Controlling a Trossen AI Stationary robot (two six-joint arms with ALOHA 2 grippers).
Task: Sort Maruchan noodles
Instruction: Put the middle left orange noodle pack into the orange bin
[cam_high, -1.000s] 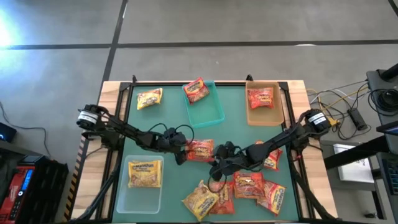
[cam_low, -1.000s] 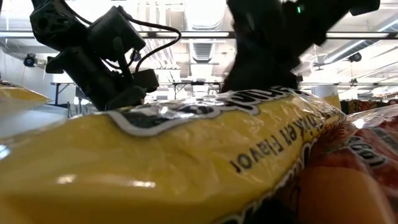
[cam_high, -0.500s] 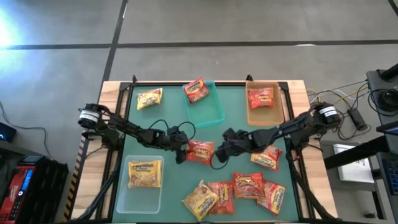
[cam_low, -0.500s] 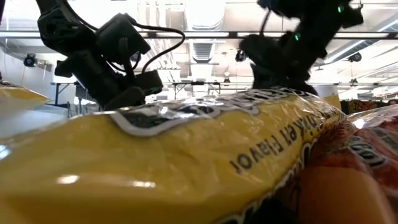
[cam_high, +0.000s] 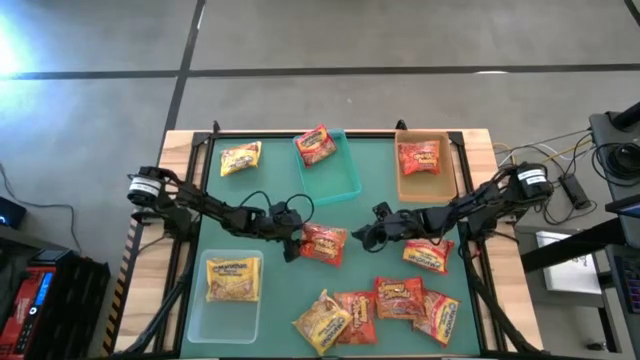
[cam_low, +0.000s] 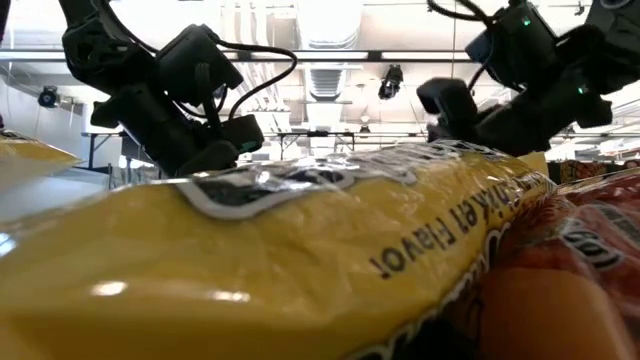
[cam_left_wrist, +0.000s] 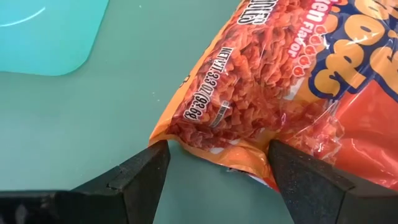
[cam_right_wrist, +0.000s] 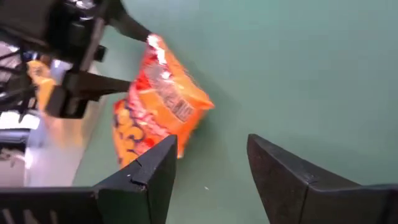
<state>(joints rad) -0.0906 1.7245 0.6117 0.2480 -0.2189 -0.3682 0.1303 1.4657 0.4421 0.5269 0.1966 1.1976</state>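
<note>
A red noodle packet (cam_high: 322, 244) lies on the green table mid-centre. My left gripper (cam_high: 294, 240) is open, tilted steeply down toward the table, its fingers on either side of the packet's left short end (cam_left_wrist: 211, 146). My right gripper (cam_high: 370, 236) is open and empty, just right of that packet, above the table. The right wrist view shows the packet (cam_right_wrist: 158, 109) and the left arm behind it. An orange-red packet (cam_high: 428, 255) lies under my right arm. Several yellow and red packets (cam_high: 380, 308) lie heaped by the near edge. My left gripper's fingers (cam_left_wrist: 140, 171) come slanting down from the table's left and stand at the two corners of the red packet's short end (cam_left_wrist: 186, 140). The packet lies on the table. I cannot tell whether the fingers touch it.
The teal bin (cam_high: 345, 185) at the far centre has a red packet (cam_high: 315, 145) on its corner. The tan bin (cam_high: 402, 185) holds a red packet (cam_high: 420, 158). The clear bin (cam_high: 205, 320) holds a yellow one (cam_high: 232, 278). A yellow packet (cam_high: 240, 158) lies far left. Another (cam_low: 300, 270) blocks the low view.
My right gripper has drawn back from beside the heap at the near edge, going down and toward the table's far right, empty; the orange-red packet under its arm now shows. My left gripper has crept a little toward the red packet.
</note>
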